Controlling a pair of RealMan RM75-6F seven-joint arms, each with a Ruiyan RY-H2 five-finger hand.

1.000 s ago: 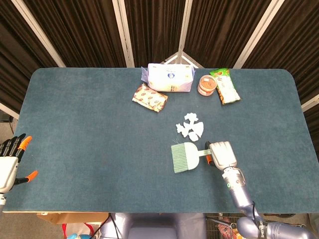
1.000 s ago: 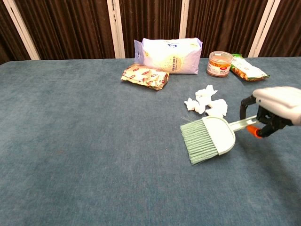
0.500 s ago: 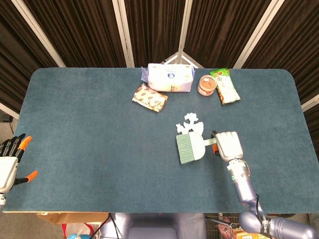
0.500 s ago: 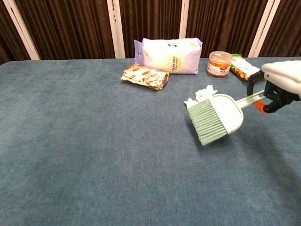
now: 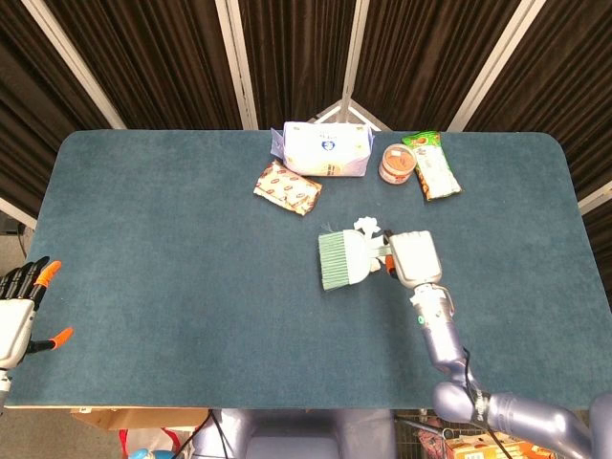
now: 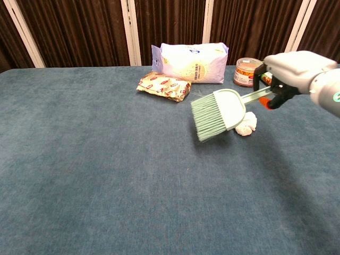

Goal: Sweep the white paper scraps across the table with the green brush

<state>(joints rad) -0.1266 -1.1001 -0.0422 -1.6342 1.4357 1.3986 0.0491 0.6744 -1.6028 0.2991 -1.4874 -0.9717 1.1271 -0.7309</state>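
My right hand [image 5: 413,258] [image 6: 289,69] grips the handle of the green brush [image 5: 341,261] [image 6: 218,110], which hangs in the air with its bristles pointing left and down. The brush head covers most of the white paper scraps; a few show behind it [image 5: 367,227] [image 6: 246,125] on the blue table. My left hand [image 5: 21,306] rests open off the table's left front corner, seen only in the head view.
At the back of the table [image 5: 172,239] lie a white and purple bag [image 5: 325,149] [image 6: 192,62], a brown snack packet [image 5: 288,187] [image 6: 164,86], an orange-lidded jar [image 5: 396,163] [image 6: 247,71] and a green packet [image 5: 430,164].
My right hand has lifted the brush off the table and carried it back and to the left, over the scraps.
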